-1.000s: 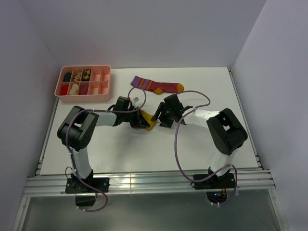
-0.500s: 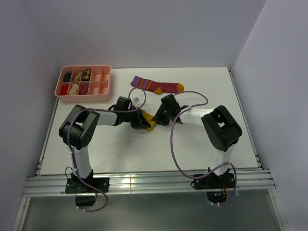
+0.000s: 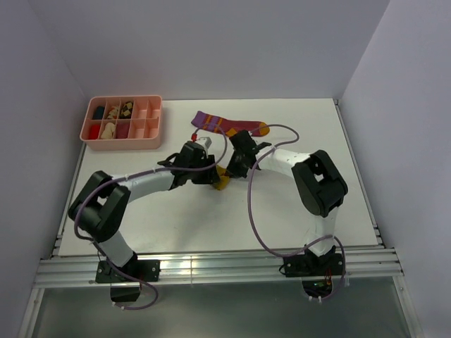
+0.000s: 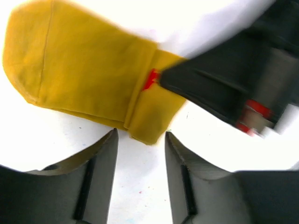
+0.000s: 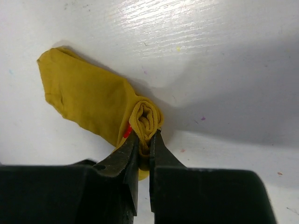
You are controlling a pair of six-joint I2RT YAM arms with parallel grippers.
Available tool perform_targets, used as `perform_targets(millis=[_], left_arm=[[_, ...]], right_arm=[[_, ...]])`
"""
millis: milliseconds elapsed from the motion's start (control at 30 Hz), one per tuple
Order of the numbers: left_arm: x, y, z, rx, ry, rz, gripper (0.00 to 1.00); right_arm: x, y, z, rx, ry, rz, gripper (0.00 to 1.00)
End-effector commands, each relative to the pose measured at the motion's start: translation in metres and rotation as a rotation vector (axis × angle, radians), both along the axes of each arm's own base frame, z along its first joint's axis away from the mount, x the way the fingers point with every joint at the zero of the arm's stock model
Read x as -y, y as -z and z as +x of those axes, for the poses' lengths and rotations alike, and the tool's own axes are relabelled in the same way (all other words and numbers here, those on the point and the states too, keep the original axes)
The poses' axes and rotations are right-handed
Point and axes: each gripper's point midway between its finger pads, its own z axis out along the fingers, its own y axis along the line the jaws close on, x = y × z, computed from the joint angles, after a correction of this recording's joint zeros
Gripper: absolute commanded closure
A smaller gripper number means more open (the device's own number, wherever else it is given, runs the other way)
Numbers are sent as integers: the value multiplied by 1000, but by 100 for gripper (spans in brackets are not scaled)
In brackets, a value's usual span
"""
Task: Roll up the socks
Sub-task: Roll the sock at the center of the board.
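Observation:
A mustard-yellow sock [image 5: 86,100] lies on the white table with one end rolled into a small coil [image 5: 147,116]. My right gripper [image 5: 144,140] is shut on that coil, pinching it between its fingertips. My left gripper [image 4: 140,140] stands open just short of the sock's rolled edge [image 4: 152,112], with nothing between its fingers. From above, both grippers meet over the yellow sock [image 3: 222,183], the left gripper [image 3: 206,174] beside the right gripper [image 3: 230,167]. A maroon sock [image 3: 229,126] with a purple cuff and orange toe lies flat behind them.
A pink compartment tray [image 3: 120,145] with small items stands at the back left of the table. The right arm's black fingers [image 4: 219,88] fill the upper right of the left wrist view. Purple cables loop over both arms.
My left gripper has opened and let go of the yellow sock. My right gripper has moved in onto the rolled end and shut on it.

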Motion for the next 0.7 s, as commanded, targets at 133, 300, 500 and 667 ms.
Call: perform_targets(millis=[133,300,500,667], left_arm=[[8,-63,9,525,-9,412,42],[25,-62,-3,657,-4,581,36],[37,-39,-9,734,-4,725,31],[50,-37,-14,749,-4,659,32]], right_arm=[[6,4,0,-74,-104,-114,100],[10,8,-3,-120,-137,-135,100],[8,9,-3,-136,-158,-117,100],[7,13,-6,-155,-165,-105,100]])
